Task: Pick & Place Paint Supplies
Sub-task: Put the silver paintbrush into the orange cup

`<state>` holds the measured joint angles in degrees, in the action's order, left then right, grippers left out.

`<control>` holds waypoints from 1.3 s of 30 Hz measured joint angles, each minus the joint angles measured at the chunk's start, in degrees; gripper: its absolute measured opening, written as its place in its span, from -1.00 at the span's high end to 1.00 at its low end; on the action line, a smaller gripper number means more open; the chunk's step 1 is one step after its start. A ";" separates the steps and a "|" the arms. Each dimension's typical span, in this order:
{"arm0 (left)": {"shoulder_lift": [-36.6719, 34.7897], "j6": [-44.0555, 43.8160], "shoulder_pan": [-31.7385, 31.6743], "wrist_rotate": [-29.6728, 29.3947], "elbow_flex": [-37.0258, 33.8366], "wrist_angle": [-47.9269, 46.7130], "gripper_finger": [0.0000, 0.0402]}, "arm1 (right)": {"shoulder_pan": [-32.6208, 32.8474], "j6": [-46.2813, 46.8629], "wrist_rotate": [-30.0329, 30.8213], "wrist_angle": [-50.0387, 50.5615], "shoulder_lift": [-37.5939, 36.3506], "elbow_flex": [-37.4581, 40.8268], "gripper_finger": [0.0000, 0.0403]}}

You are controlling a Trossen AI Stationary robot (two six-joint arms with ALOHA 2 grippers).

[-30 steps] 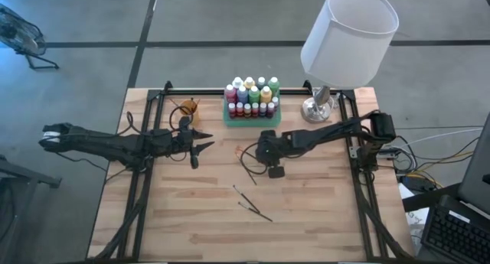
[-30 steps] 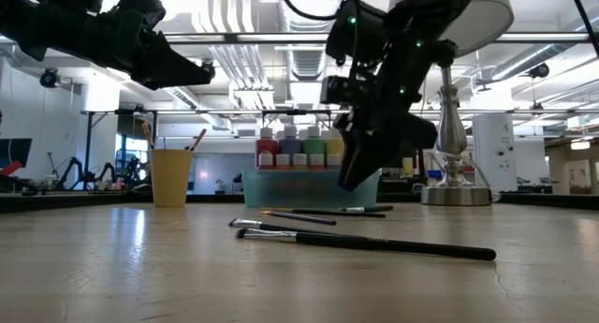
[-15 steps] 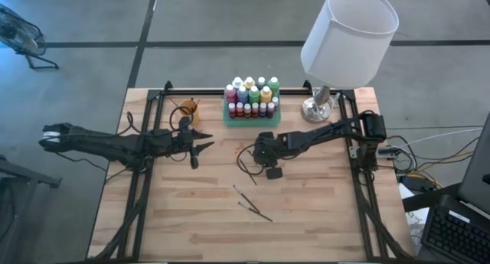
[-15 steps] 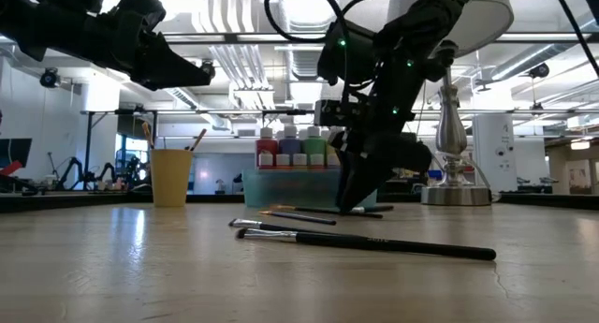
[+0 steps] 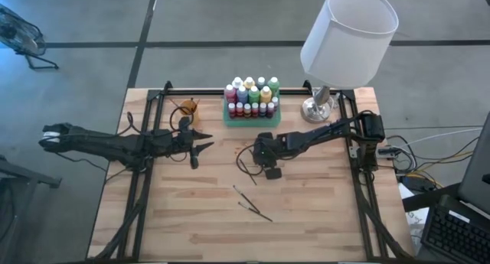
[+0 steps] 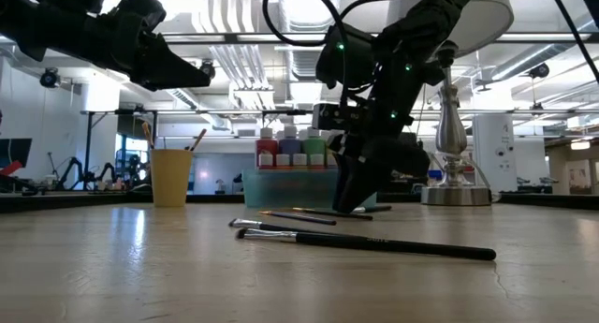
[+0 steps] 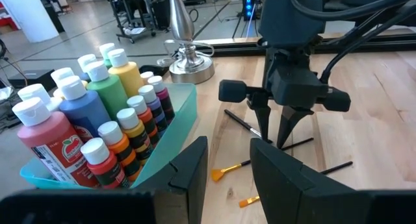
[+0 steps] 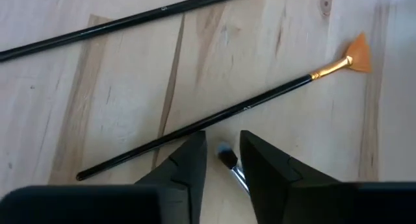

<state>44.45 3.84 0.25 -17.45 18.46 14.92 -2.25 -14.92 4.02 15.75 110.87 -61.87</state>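
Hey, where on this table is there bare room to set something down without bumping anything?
The near edge of the table, beyond the two loose brushes, is bare, as is the near right corner. It is crowded along the far edge: orange cup, green tray of paint bottles, lamp base, and brushes under the right gripper.

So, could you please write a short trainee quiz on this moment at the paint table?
1. True or false: the right gripper is low over the brushes near the tray.
2. Where are the bottles? A) in the tray B) scattered on the table C) in the cup
3. Fill in: the left gripper hangs in front of the orange ___.

Key: 1 true; 2 A; 3 cup.
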 joint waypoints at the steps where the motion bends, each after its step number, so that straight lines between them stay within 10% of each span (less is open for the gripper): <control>1: 0.00 0.00 0.02 -0.02 0.00 0.00 0.39 | -0.01 0.00 -0.01 0.03 -0.02 0.01 0.52; 10: 0.00 0.00 0.01 0.00 0.01 0.00 0.39 | -0.11 -0.28 -0.48 0.60 -0.03 0.11 0.94; 39: 0.00 0.00 0.02 0.00 0.02 -0.02 0.39 | -1.46 7.30 1.82 3.91 -4.55 -2.14 0.96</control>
<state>44.45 3.84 0.27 -17.45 18.48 14.90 -3.71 -7.62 5.84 19.66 106.32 -64.00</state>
